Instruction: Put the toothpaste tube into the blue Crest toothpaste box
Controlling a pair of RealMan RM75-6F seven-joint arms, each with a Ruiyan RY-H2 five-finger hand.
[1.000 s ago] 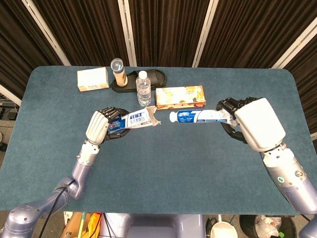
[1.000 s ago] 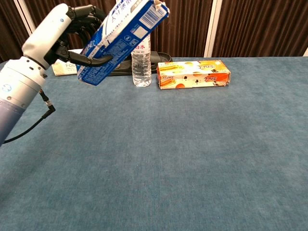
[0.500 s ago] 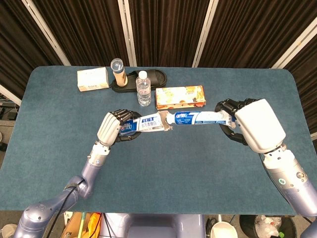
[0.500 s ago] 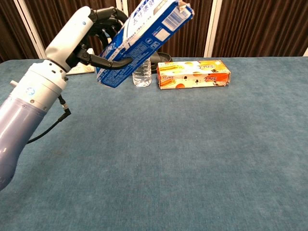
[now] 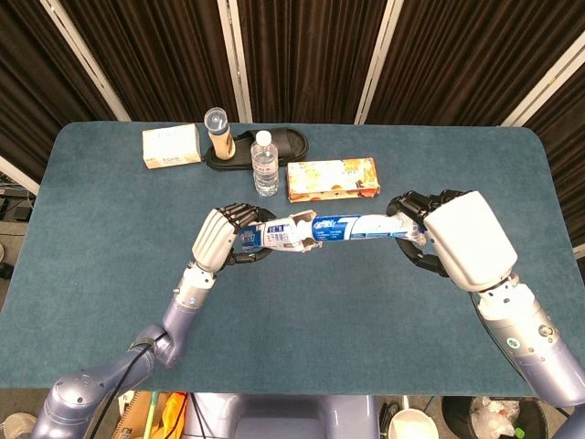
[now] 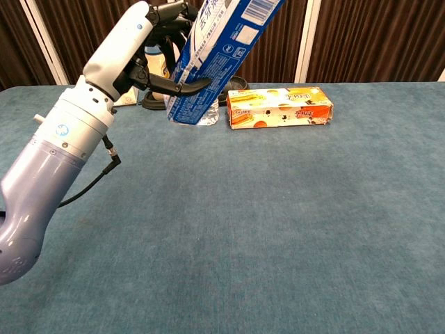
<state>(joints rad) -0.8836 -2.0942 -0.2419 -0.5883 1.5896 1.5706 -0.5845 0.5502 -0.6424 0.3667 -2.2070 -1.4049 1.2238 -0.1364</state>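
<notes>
My left hand (image 5: 216, 240) grips the blue Crest toothpaste box (image 5: 279, 234) above the middle of the table, its open end pointing right. In the chest view the box (image 6: 219, 52) rises steeply from the left hand (image 6: 163, 49) out of the top edge. My right hand (image 5: 448, 240) holds the white and blue toothpaste tube (image 5: 358, 226) by its tail, lying level. The tube's cap end meets the box's open flaps; how far it is inside is hidden. The right hand does not show in the chest view.
Along the table's far side stand a water bottle (image 5: 264, 163), an orange snack box (image 5: 333, 178), a black slipper (image 5: 274, 146) with a tan cylinder (image 5: 218, 133) and a white box (image 5: 171, 145). The blue table cloth (image 5: 302, 311) is bare in front.
Both hands moved toward each other. The box travelled right and tilted steeper in the chest view, and the tube's cap end went from a gap away to the box's open flaps.
</notes>
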